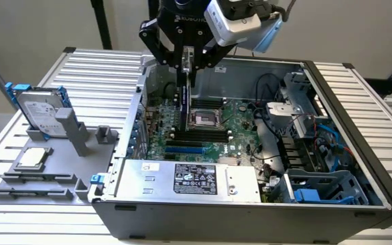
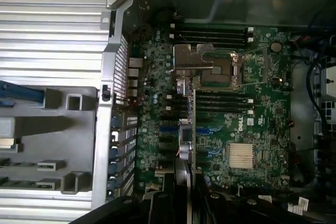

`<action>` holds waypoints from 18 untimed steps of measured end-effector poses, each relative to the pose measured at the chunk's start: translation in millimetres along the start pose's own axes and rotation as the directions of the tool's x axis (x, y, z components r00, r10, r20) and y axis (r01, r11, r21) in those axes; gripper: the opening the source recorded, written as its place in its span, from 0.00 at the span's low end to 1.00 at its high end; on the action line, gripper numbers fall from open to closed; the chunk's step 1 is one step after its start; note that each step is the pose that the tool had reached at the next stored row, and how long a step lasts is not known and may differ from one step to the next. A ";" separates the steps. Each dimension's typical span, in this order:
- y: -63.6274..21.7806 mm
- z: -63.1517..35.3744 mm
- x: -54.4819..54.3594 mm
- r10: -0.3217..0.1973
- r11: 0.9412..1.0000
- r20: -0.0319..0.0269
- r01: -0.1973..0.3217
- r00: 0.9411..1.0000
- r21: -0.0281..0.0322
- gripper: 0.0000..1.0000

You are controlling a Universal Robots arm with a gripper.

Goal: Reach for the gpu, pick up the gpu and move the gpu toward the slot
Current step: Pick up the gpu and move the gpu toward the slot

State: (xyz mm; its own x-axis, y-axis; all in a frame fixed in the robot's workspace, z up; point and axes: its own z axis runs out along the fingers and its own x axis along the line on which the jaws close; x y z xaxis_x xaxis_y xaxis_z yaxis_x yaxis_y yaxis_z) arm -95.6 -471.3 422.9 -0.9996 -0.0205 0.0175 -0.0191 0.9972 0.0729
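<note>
My gripper (image 2: 181, 203) is the nearest thing to the wrist camera, and its two dark fingers (image 2: 157, 205) are closed on the gpu (image 2: 188, 140), which I hold by its upper edge so that the card hangs straight down between them. I hold it in this way, I think, because the contact edge must face the motherboard (image 2: 252, 108) and the card must go down into a slot without leaning. In the exterior view my gripper (image 1: 188, 58) is above the open computer case (image 1: 359, 153), and the gpu (image 1: 184, 97) is seen there edge-on, as a thin dark strip below the fingers. Its long axis runs across the line of the long slots on the board, and its flat faces stand vertical; the lower edge points down to the board and is above it, not yet inside any slot, as far as I can judge. In the wrist view the silver end of the card is beside the CPU socket, well past the blue slots (image 2: 168, 129). Outside the case, at the exterior view's left, a gray holder (image 1: 53, 163) stands on the ribbed table (image 1: 100, 71); it keeps a hard drive (image 1: 41, 112) with blue rails upright and a small square chip (image 1: 32, 158) flat, well apart from my work.
</note>
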 end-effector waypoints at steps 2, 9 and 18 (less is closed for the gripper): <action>3.1 2.3 -7.1 0.000 1.000 -0.001 0.000 1.000 0.000 0.26; 8.9 10.4 -34.1 0.000 1.000 -0.007 0.000 1.000 0.000 0.26; 13.6 18.5 -69.2 0.001 1.000 -0.014 -0.001 1.000 0.000 0.26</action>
State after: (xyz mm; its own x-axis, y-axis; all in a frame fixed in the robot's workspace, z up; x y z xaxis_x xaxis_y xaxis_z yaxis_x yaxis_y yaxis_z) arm -27.0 -454.9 404.2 -0.9993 -0.0203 0.0317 -0.0179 0.9972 0.0732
